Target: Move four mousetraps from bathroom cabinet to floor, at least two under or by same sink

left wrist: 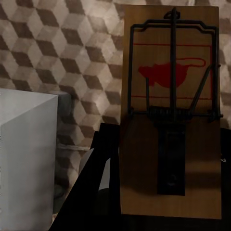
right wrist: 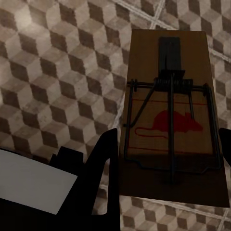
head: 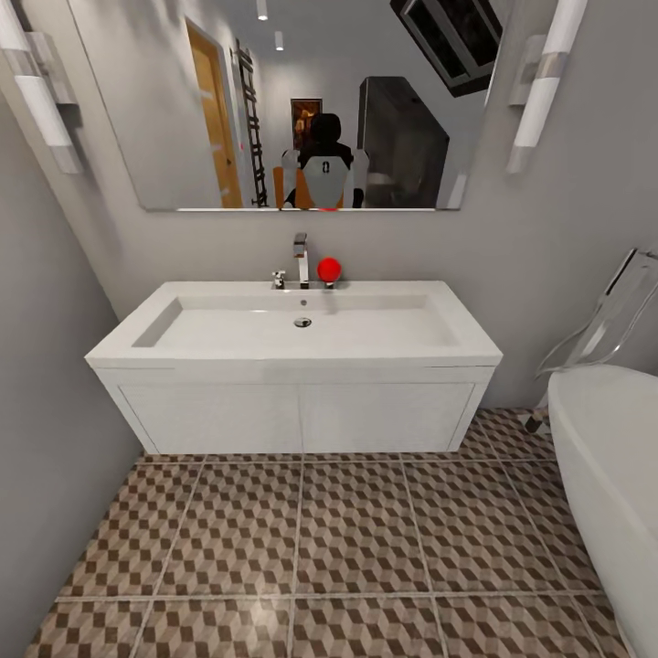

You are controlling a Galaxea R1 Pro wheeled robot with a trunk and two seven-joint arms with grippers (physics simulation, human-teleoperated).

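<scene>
In the left wrist view a tan wooden mousetrap (left wrist: pixel 140 163) with a red mouse print and a dark wire bar hangs over the cube-patterned bathroom floor (left wrist: pixel 72 53). My left gripper (left wrist: pixel 166 144) is shut on it, a dark finger along each long edge. Another mousetrap (right wrist: pixel 147 62) shows in the right wrist view, held the same way by my right gripper (right wrist: pixel 168 137) above the floor (right wrist: pixel 57 82). Straight ahead in the head view stands the white sink (head: pixel 292 352) with its chrome tap (head: pixel 301 259). The cabinet is out of view.
A red ball (head: pixel 329 268) sits beside the tap. The white bathtub (head: pixel 608 457) fills the right side, with a chrome floor-standing bath tap behind it. A grey wall (head: pixel 46 439) closes the left. Tiled floor (head: pixel 347 539) lies before the sink. A mirror (head: pixel 311 100) reflects the robot.
</scene>
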